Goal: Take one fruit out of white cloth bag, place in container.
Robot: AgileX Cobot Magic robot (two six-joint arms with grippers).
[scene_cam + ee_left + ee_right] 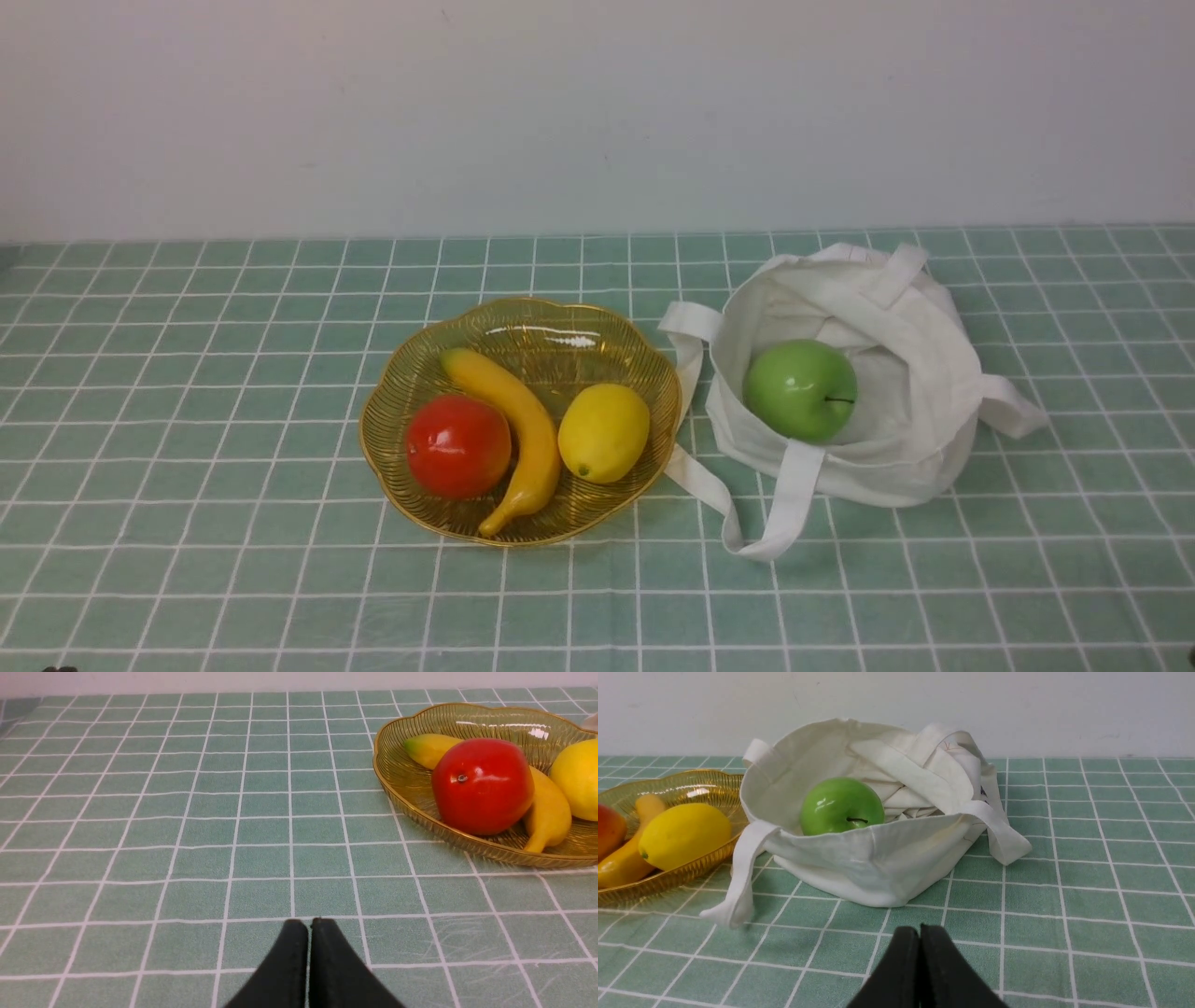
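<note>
The glossy red fruit (457, 445) (482, 785) lies in the amber ribbed container (523, 322) (402, 772) (686, 781), beside a banana (509, 425) and a yellow lemon (603, 432) (684, 834). Right of the container sits the white cloth bag (920, 373) (878, 863), mouth open, with a green apple (800, 389) (842, 806) inside. My left gripper (309, 921) is shut and empty, low over the cloth, well short of the container. Also shut with nothing in it, my right gripper (920, 927) hovers in front of the bag. Neither arm shows in the front view.
A green checked tablecloth (187, 373) covers the table up to a plain white wall (597, 112). The bag's strap handles (775, 523) trail onto the cloth between bag and container and toward the front.
</note>
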